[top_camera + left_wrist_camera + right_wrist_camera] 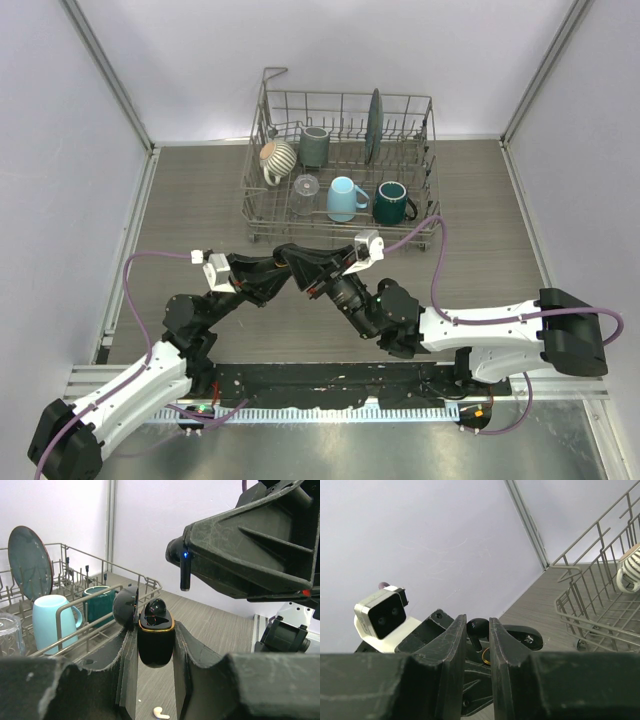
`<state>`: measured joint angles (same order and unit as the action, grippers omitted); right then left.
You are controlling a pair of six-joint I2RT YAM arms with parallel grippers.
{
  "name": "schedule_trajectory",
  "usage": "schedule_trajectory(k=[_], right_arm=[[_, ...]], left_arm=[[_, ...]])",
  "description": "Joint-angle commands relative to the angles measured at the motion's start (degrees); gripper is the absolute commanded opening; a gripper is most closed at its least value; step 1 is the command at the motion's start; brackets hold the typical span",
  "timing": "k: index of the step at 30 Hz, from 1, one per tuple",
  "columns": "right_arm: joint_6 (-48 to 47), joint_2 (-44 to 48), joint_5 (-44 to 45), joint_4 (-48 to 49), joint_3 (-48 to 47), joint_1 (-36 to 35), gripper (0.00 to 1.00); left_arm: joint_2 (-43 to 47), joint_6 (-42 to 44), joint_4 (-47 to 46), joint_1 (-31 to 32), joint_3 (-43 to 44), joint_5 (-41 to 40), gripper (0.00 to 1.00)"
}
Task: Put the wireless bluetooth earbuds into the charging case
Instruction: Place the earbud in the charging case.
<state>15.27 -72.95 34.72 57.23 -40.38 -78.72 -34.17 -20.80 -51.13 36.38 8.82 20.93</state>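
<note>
My left gripper is shut on a black charging case with a gold rim, its lid open to the left. One black earbud sits in the case. My right gripper is shut on a second black earbud, stem down, just above the case; it shows with a blue light in the left wrist view. A cream-pink earbud lies on the table below the case. In the top view both grippers meet in front of the rack. The other cream-pink earbud is out of view.
A wire dish rack stands at the back with a striped mug, a grey mug, a glass, a light blue mug, a dark green mug and a plate. White walls enclose the table.
</note>
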Motion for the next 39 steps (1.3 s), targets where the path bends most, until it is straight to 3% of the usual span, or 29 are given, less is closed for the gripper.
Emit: schedule_trajectory(k=[1, 19, 39], right_arm=[[-0.1, 1.7, 3.9, 5.6, 0.9, -0.4, 0.01], [7.1, -3.6, 7.6, 7.5, 1.4, -0.4, 0.01], [10.0, -5.5, 4.7, 4.9, 1.4, -1.2, 0.01]], left_arm=[[0.0, 0.1, -4.1, 0.4, 0.4, -1.0, 0.0], [1.4, 3.4, -2.6, 1.3, 1.9, -1.0, 0.0], [2.4, 4.3, -2.0, 1.6, 1.9, -2.0, 0.0]])
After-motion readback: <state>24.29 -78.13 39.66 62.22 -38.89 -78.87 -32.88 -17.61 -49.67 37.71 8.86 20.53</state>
